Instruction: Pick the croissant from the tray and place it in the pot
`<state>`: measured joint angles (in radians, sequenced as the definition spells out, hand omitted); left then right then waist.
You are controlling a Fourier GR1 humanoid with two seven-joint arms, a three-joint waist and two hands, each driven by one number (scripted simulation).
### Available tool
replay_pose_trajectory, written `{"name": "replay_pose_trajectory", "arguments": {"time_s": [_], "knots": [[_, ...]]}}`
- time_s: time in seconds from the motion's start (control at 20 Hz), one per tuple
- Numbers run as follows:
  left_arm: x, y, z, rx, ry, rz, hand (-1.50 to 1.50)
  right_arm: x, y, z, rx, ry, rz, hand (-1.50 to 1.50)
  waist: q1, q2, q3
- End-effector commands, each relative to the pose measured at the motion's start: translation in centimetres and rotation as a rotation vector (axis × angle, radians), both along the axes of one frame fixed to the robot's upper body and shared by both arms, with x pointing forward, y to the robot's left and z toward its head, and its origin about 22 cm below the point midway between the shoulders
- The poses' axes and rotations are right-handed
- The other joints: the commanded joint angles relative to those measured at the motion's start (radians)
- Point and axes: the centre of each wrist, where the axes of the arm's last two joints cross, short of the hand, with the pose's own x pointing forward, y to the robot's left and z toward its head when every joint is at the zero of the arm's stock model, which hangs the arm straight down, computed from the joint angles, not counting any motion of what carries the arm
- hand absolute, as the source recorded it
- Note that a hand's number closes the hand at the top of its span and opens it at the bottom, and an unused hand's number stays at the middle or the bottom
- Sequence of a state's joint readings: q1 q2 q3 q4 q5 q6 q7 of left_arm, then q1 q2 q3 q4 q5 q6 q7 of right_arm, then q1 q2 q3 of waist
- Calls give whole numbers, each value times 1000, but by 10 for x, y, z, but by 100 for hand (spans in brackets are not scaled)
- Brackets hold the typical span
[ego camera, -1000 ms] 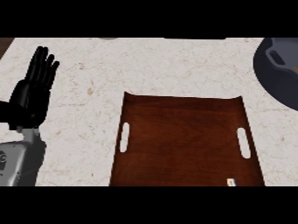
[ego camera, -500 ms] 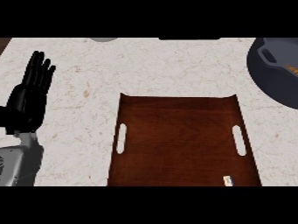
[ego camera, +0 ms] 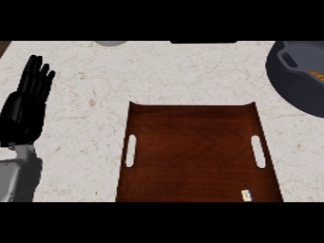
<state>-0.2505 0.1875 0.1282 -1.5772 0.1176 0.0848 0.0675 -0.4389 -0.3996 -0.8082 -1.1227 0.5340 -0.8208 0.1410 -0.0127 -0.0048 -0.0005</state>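
I see the left hand (ego camera: 25,111) resting open at the view's left edge, fingers straight and up, grasping nothing; the right hand shows nowhere; the tray (ego camera: 192,142) lies to the hand's right, near but apart, its near end cut off; farther right and beyond sits the pot (ego camera: 301,97), cropped by the edge; inside it an orange sliver, seemingly the croissant (ego camera: 323,78), is mostly cut off.
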Motion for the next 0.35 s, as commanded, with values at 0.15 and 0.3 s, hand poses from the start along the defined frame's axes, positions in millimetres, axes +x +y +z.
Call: {"name": "replay_pose_trajectory", "arguments": {"time_s": [0.15, 0.3], "knots": [[-3, -1, -13, -16, 0, -7, 0, -70, -7, 1, -7, -32, -19, -150, 4, 3, 0], [-1, -4, -5, 8, -5, -10, 0, -99, -20, 1, -25, -2, -28, -150, 5, 3, 0]]}}
